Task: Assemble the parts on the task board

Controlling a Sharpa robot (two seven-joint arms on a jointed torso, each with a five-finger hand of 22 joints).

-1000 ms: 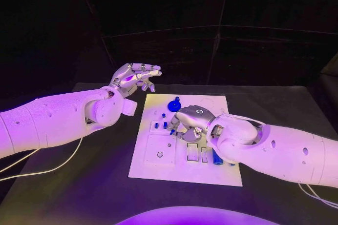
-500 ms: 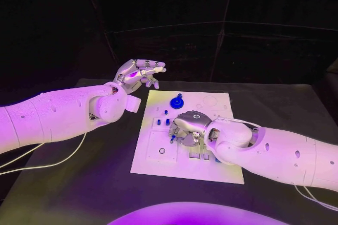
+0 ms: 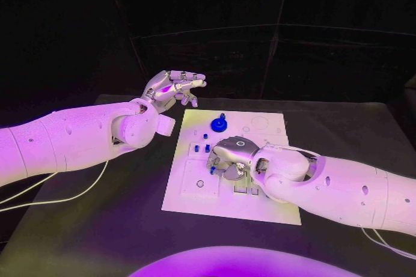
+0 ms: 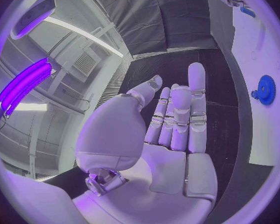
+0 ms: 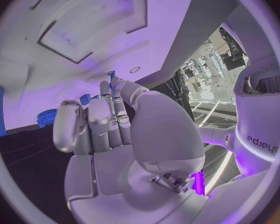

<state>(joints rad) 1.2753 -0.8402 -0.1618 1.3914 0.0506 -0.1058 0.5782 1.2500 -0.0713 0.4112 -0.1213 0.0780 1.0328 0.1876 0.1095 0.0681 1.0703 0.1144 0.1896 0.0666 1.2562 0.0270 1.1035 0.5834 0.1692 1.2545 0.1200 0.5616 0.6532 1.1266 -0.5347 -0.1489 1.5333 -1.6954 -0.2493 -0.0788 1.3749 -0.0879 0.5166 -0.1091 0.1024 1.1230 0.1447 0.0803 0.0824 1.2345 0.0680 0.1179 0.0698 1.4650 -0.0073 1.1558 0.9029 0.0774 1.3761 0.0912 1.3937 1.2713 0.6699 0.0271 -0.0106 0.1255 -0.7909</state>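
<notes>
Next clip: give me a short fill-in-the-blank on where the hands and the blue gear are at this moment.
1. The left hand hangs beyond the far-left corner of the task board, its fingers holding ____.
2. The right hand is low over the ____ of the task board.
3. The blue gear lies on the board toward its ____ edge.

Missing words: nothing; middle; far

Black table; white task board flat at centre; white cable trailing at left
</notes>
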